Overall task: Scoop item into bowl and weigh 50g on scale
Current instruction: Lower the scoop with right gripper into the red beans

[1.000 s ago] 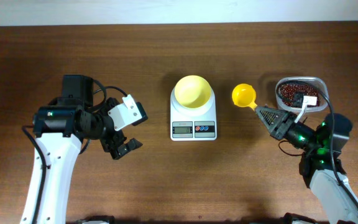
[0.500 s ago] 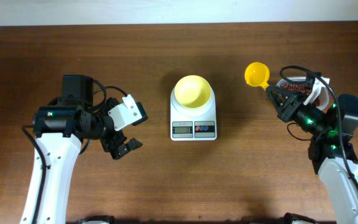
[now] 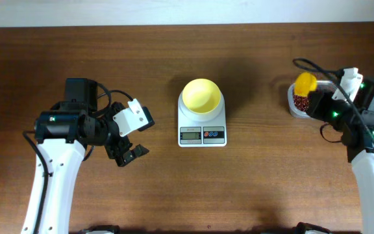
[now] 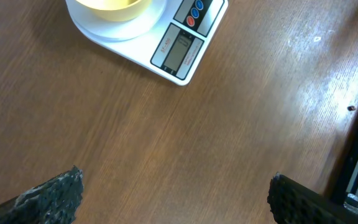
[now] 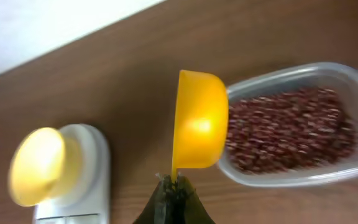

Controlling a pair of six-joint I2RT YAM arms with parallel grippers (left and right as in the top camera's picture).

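Beans [image 5: 291,127] fill the clear tub [image 5: 291,178]; right gripper [image 5: 174,188] pinches the yellow scoop [image 5: 197,121], tipped sideways at the tub's end; bowl [image 3: 202,95] sits on scale [image 3: 202,134]; left gripper [image 4: 176,196] hangs spread.

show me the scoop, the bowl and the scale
scoop [image 5: 197,121]: right wrist view, outside of its cup
bowl [image 3: 202,95]: overhead view, middle of its inside
scale [image 3: 203,135]: overhead view, front panel by the display

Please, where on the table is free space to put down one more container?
Bare wood lies between the scale and the left gripper, also between the scale and the tub, and across the table in front of the scale. It is crowded at far right, where the right gripper holds the scoop at the beans.
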